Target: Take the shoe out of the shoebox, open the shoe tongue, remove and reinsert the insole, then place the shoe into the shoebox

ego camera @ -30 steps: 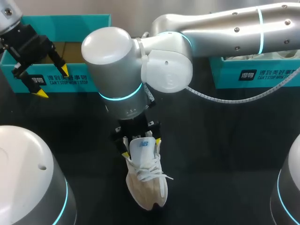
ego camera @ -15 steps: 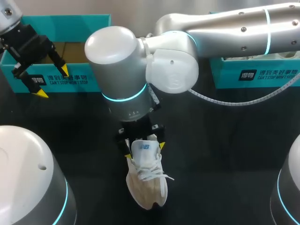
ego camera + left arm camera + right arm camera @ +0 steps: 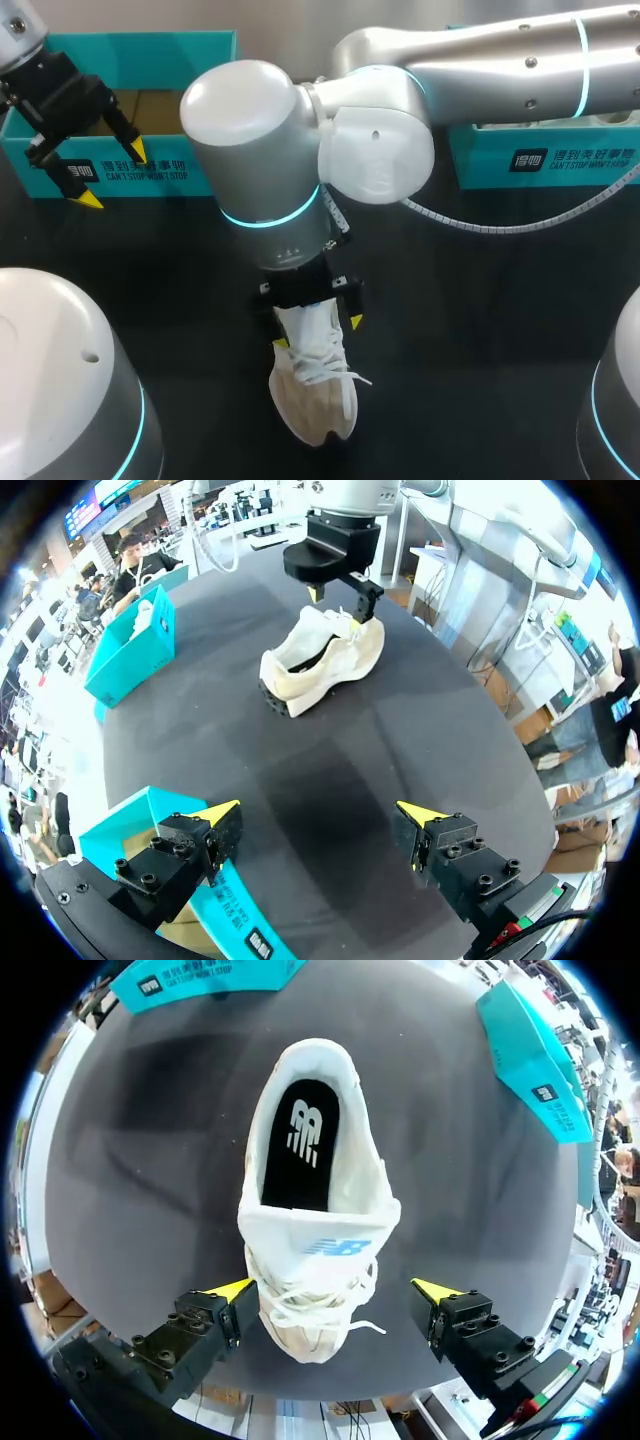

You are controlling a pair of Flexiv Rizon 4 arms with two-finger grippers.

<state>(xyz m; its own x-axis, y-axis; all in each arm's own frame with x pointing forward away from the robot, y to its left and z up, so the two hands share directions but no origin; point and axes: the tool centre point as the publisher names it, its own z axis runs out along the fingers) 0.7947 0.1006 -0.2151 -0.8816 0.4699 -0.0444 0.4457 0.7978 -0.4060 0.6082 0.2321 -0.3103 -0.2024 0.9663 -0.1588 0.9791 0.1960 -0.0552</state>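
You have one shoe (image 3: 315,398) to track. It stands on its sole in the middle of the black table (image 3: 480,300), outside both boxes. It is white with loose white laces. In the right wrist view the shoe (image 3: 315,1230) shows a dark insole (image 3: 303,1150) lying inside it, and a tongue (image 3: 330,1245) with a blue mark.

There are two teal boxes. One box (image 3: 150,172) sits at the far left of the table and shows a brown inside. The other box (image 3: 545,160) sits at the far right and holds something white that you cannot make out.

You have two grippers, and both are spread wide with nothing held. Your right gripper (image 3: 318,332) hangs straight over the laced part of the shoe, with one yellow tip on each side. In its own view the right gripper (image 3: 333,1290) has one tip just beside the shoe's edge and the other tip clear of it. Your left gripper (image 3: 113,174) hangs over the front wall of the left box. In its own view the left gripper (image 3: 321,812) has that box's corner (image 3: 140,815) beside one finger, and the shoe (image 3: 320,660) is well ahead under your other gripper (image 3: 338,602).
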